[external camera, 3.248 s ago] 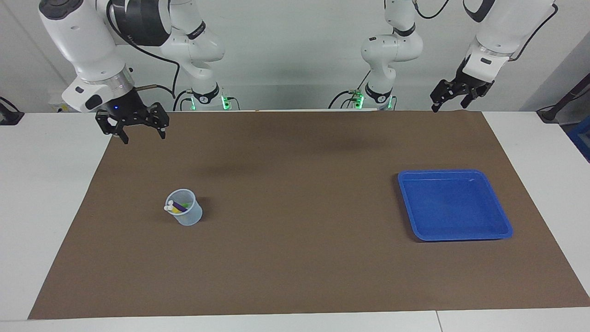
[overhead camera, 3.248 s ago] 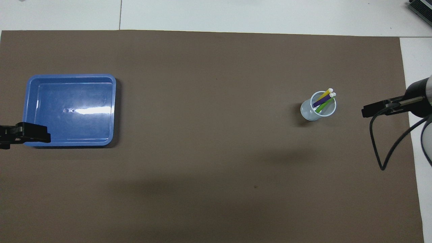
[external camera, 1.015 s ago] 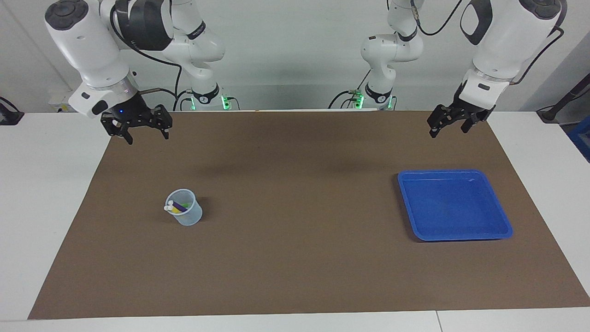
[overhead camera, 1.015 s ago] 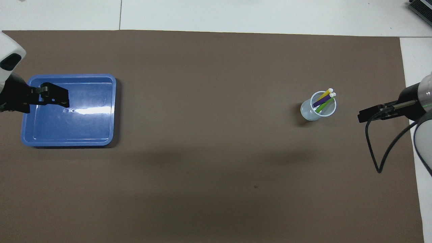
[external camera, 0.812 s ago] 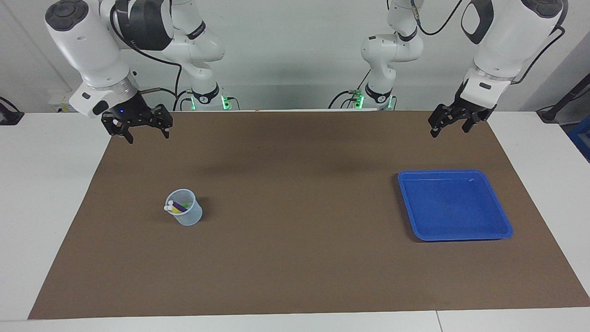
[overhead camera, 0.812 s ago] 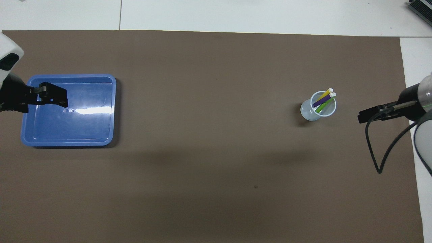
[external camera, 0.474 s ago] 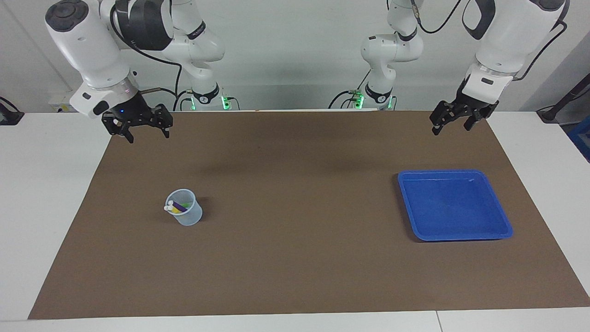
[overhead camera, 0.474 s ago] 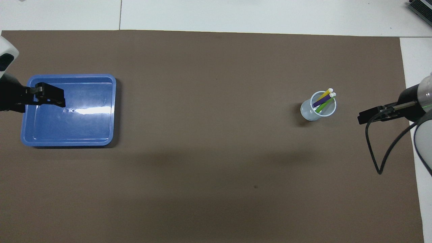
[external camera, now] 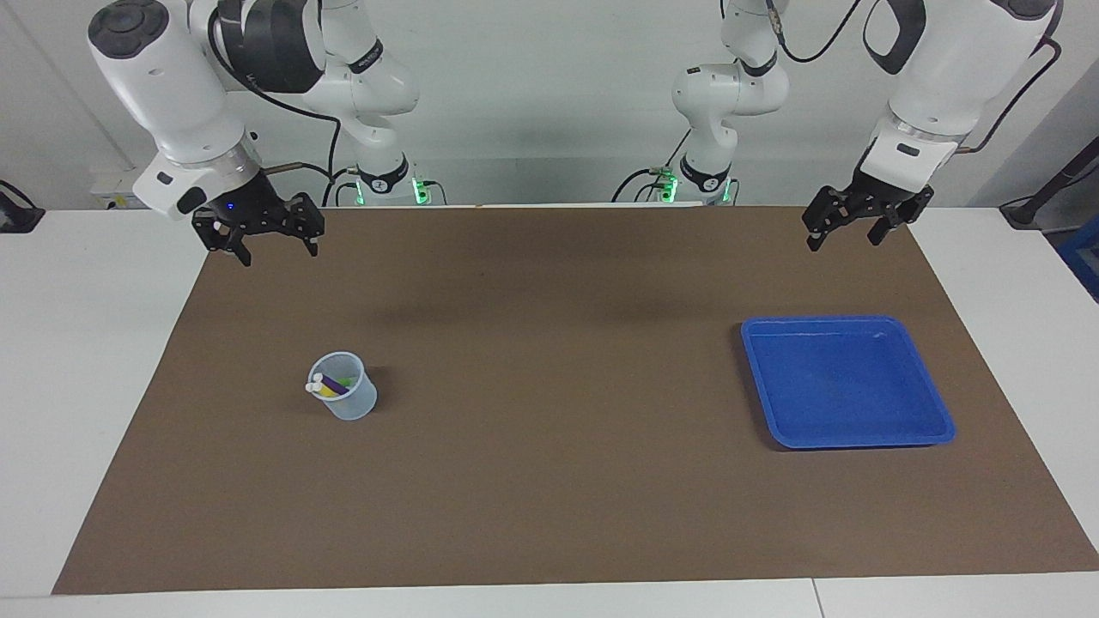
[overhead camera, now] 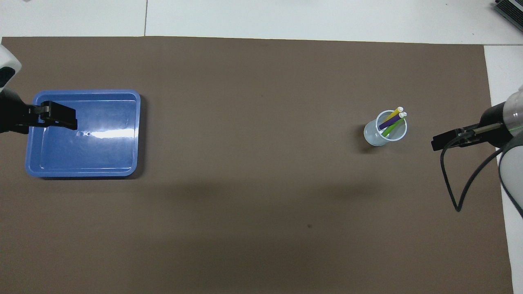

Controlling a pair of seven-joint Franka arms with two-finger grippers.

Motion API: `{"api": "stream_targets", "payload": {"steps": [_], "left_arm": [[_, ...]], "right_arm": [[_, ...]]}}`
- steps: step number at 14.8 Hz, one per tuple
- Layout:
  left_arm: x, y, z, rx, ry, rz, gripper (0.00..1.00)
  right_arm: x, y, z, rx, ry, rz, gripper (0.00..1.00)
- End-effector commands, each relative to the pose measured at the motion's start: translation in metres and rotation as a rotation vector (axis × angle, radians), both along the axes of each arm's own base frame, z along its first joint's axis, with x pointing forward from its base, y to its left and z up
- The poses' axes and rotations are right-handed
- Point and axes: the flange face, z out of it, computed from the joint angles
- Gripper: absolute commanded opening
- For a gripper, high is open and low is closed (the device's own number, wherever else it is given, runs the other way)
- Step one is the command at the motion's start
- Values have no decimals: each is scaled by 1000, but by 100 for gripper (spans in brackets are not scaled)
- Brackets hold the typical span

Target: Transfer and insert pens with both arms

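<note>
My right gripper (external camera: 270, 243) hangs in the air with its two black fingers spread apart and nothing between them. It is raised over the brown mat (external camera: 549, 412) at the right arm's end of the table. From the overhead view I see only its dark tip (overhead camera: 443, 142) reaching in over the mat's edge, beside the cup and clear of it.

My left gripper (external camera: 846, 230) is also up in the air, fingers parted and holding nothing. It hangs over the blue tray at the left arm's end. In the overhead view its tip (overhead camera: 57, 115) covers part of the blue tray (overhead camera: 135, 134), but the facing view shows it well above the tray (external camera: 859, 442).

The three pens stand together in a small clear cup (external camera: 352, 403), leaning against its rim with pale cap ends up: one yellow pen (overhead camera: 391, 115), one purple pen (overhead camera: 387, 123), one green pen (overhead camera: 389, 130). The cup (overhead camera: 374, 136) sits on the mat toward the right arm's end, roughly midway between the mat's long edges. The tray lies flat toward the left arm's end, well apart from the cup.
</note>
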Motion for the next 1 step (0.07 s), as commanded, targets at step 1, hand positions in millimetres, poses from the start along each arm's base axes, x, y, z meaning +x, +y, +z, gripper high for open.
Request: {"api": "stream_targets", "payload": {"steps": [1], "left_arm": [[-3,4,0,-15,-14,-10,100]], "right_arm": [[-6,3,3,-16,6,-2,100]]}}
